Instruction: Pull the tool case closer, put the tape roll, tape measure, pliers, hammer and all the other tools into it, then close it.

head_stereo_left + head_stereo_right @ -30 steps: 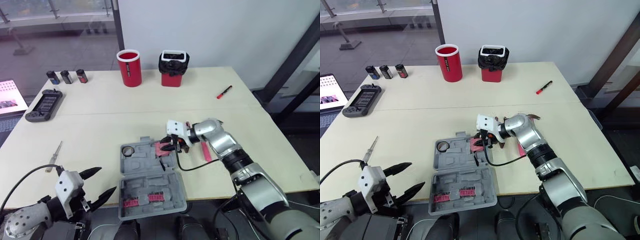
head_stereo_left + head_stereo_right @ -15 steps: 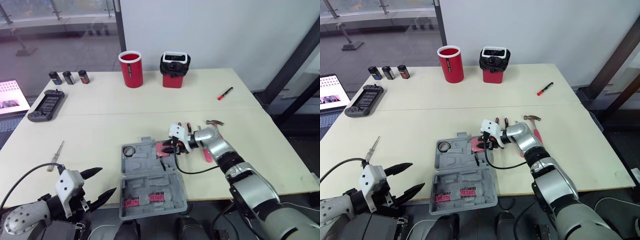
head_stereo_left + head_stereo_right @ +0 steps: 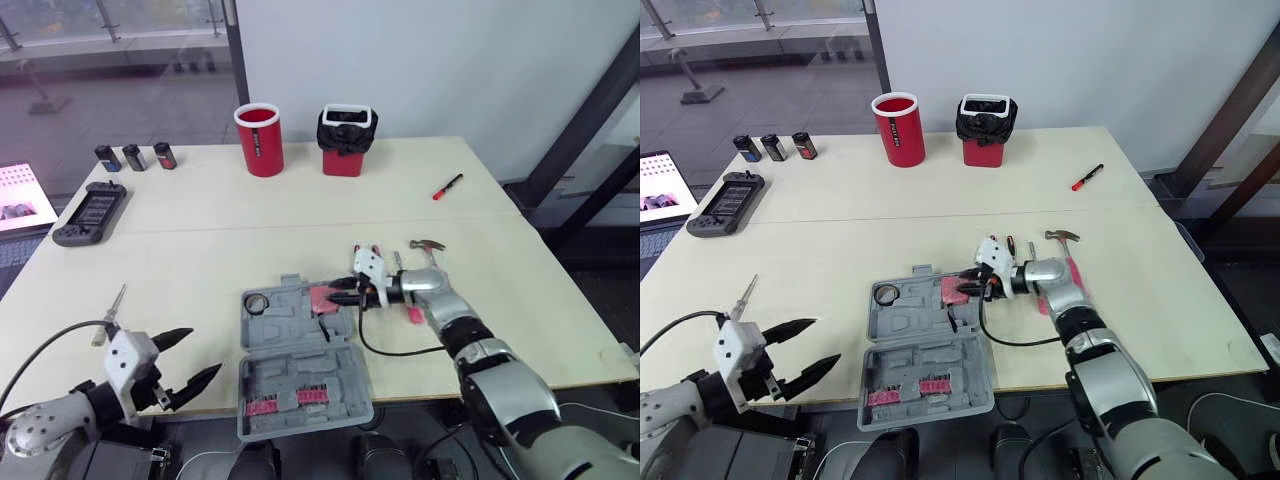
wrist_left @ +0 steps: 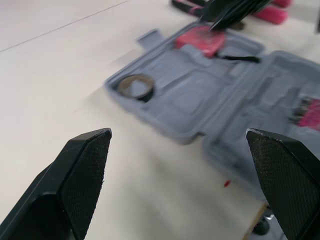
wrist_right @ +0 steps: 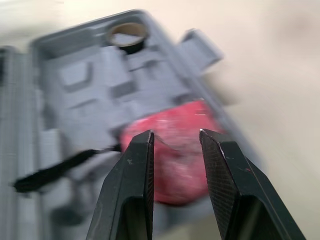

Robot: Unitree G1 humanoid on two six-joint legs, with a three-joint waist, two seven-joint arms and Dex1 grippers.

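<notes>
The grey tool case (image 3: pixel 285 335) lies open near the table's front edge, its lid (image 3: pixel 300 375) toward me. A tape roll (image 3: pixel 257 301) sits in its far left pocket. The pink tape measure (image 3: pixel 325 298) rests in the far right pocket, its black strap (image 3: pixel 323 328) trailing inward. My right gripper (image 3: pixel 338 296) is at the tape measure, fingers (image 5: pixel 135 165) slightly open. The hammer (image 3: pixel 430 245) lies on the table behind my right arm. A screwdriver (image 3: pixel 110 310) lies far left. My left gripper (image 3: pixel 205 350) is wide open above the table near the front edge.
A red cup (image 3: pixel 260 138) and a black-and-red container (image 3: pixel 346 138) stand at the back. A red marker (image 3: pixel 448 186) lies back right. A game controller (image 3: pixel 88 212) and three small cans (image 3: pixel 134 157) sit at the far left. Pink bits (image 3: pixel 280 402) fill the lid.
My right arm has dropped lower and drawn back to the right, while the tape measure stays in the case. My left gripper has shifted a little to the left.
</notes>
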